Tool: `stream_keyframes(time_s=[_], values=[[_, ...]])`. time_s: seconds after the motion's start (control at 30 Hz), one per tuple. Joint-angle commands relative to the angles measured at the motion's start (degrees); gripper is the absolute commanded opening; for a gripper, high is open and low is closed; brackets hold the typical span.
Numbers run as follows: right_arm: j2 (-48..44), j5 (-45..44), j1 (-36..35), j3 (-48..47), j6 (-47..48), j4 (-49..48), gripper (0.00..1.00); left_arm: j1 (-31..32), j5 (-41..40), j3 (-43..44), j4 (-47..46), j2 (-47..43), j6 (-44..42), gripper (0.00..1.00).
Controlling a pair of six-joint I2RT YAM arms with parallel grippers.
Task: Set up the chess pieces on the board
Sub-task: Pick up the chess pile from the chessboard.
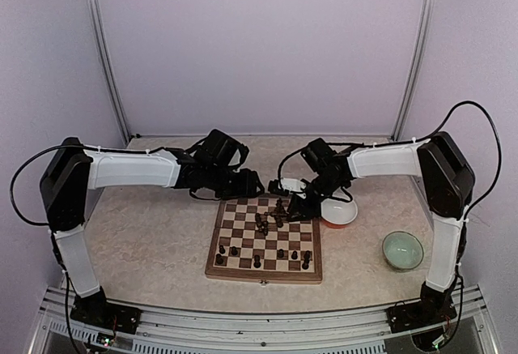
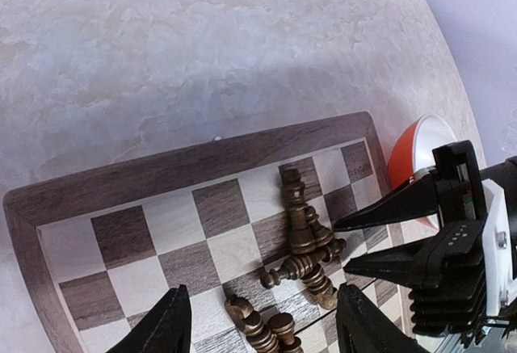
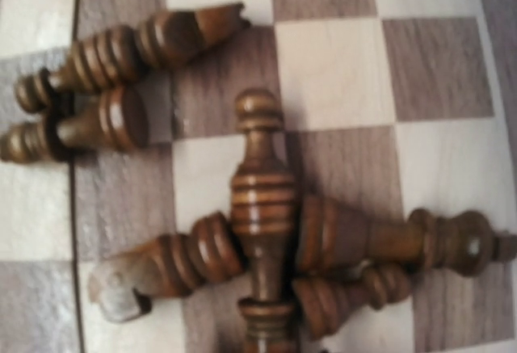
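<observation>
The board [image 1: 235,228] lies at the table's middle. Several dark chess pieces [image 1: 271,218] lie toppled in a heap on its far half, and several more stand on the near rows [image 1: 257,262]. My left gripper [image 1: 257,185] hangs over the board's far edge, open and empty; in the left wrist view [image 2: 262,325] its fingers straddle the heap [image 2: 303,244] from above. My right gripper [image 1: 294,206] is at the heap's right side; the left wrist view shows its fingers [image 2: 388,208] apart, tips beside the pieces. The right wrist view shows the lying pieces [image 3: 260,199] very close, fingers out of frame.
A red and white bowl [image 1: 338,211] sits just right of the board's far corner, behind my right gripper, and also shows in the left wrist view [image 2: 416,147]. A pale green bowl [image 1: 403,250] stands at the right front. Bare marbled tabletop [image 1: 154,240] lies left of the board.
</observation>
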State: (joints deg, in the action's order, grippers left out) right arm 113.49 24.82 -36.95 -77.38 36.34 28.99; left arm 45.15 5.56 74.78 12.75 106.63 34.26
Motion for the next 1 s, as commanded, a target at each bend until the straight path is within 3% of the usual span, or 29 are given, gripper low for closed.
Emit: stream_keyframes(time_s=[0.0, 0.3, 0.73, 0.97], values=[[-1.1, 3.4, 0.0, -3.9, -1.6, 3.7, 0.34, -0.1, 2.3, 2.6, -0.4, 3.2, -0.9, 0.61], [-3.2, 3.4, -2.9, -6.2, 0.8, 4.6, 0.33, -1.2, -2.8, -3.5, 4.0, -2.4, 0.8, 0.62], [9.7, -0.3, -6.7, -20.0, 4.0, 6.8, 0.36, -3.9, -5.0, -15.1, 1.4, -14.5, 5.9, 0.64], [12.5, -3.6, -8.0, -21.7, 7.4, 8.1, 0.38, -4.1, -2.8, -18.3, -0.1, -15.3, 6.6, 0.62]])
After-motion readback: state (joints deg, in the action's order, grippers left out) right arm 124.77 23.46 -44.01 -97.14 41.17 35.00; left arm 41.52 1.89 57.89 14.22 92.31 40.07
